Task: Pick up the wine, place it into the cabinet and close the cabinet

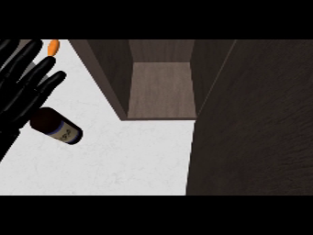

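The robot's left hand [13, 87] fills the upper left of the head view, its fingers straight and spread, pointing up and holding nothing, with a small orange thing [53, 47] showing just past the fingertips. The wine bottle [56, 125] lies on its side on the white counter [131, 160], just below and to the right of the palm, its dark end toward the hand and its labelled part pointing toward the lower right. The dark wooden cabinet [160, 87] stands open beyond the bottle, its door [267, 124] swung out across the right side of the view.
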### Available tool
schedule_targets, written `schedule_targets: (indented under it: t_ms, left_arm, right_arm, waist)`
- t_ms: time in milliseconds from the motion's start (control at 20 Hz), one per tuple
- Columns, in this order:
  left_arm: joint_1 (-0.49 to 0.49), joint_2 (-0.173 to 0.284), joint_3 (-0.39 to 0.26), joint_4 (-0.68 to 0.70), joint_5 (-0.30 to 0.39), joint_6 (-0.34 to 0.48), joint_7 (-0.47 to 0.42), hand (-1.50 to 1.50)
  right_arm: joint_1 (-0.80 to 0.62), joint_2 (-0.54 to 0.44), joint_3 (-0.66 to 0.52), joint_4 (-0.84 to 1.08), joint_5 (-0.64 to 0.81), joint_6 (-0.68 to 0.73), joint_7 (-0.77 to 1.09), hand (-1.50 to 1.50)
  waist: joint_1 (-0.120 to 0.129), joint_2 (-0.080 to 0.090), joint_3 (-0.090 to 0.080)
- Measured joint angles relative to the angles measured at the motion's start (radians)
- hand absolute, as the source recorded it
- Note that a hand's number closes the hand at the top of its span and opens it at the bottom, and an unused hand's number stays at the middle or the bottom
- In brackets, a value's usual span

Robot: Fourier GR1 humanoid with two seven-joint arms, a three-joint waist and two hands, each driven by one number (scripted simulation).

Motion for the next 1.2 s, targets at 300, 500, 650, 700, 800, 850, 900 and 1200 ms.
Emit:
schedule_targets:
  t_ms: [300, 500, 650, 700, 800, 850, 900, 1200]
  left_arm:
    - [-0.025, 0.034, 0.05, -0.042, -0.001, 0.037, 0.058, -1.5]
    - [-0.039, 0.057, 0.081, -0.045, 0.001, 0.052, 0.091, -1.5]
    - [-0.025, 0.076, 0.119, -0.043, 0.007, 0.038, 0.098, -1.5]
    - [-0.022, 0.083, 0.139, -0.036, 0.015, 0.028, 0.093, -1.5]
    - [-0.023, 0.094, 0.164, -0.029, 0.032, 0.019, 0.094, -1.5]
    - [-0.028, 0.103, 0.179, -0.014, 0.041, 0.01, 0.089, -1.5]
    - [-0.016, 0.107, 0.192, -0.018, 0.049, 0.0, 0.085, -1.5]
    - [-0.011, 0.156, 0.286, 0.036, 0.093, -0.063, 0.053, -1.5]
  right_arm:
    - [-0.037, 0.001, 0.026, -0.005, 0.007, -0.035, 0.043, -1.5]
    - [-0.077, -0.007, 0.01, -0.006, 0.011, -0.052, 0.075, -1.5]
    - [-0.085, -0.016, 0.004, -0.009, 0.012, -0.058, 0.089, -1.5]
    - [-0.08, -0.018, 0.005, -0.01, 0.013, -0.06, 0.087, -1.5]
    - [-0.077, -0.023, 0.014, -0.012, 0.014, -0.064, 0.091, -1.5]
    - [-0.08, -0.031, 0.006, -0.014, 0.013, -0.06, 0.095, -1.5]
    - [-0.08, -0.033, 0.0, -0.013, 0.013, -0.06, 0.092, -1.5]
    - [-0.095, -0.033, 0.013, -0.011, 0.018, -0.076, 0.099, -1.5]
  waist:
    - [0.0, -0.001, 0.0]
    - [0.002, 0.0, -0.001]
    - [0.001, -0.001, -0.001]
    - [0.0, -0.001, -0.001]
    - [-0.002, -0.001, -0.001]
    - [-0.004, 0.0, -0.001]
    - [-0.003, 0.0, -0.001]
    - [-0.003, 0.0, -0.001]
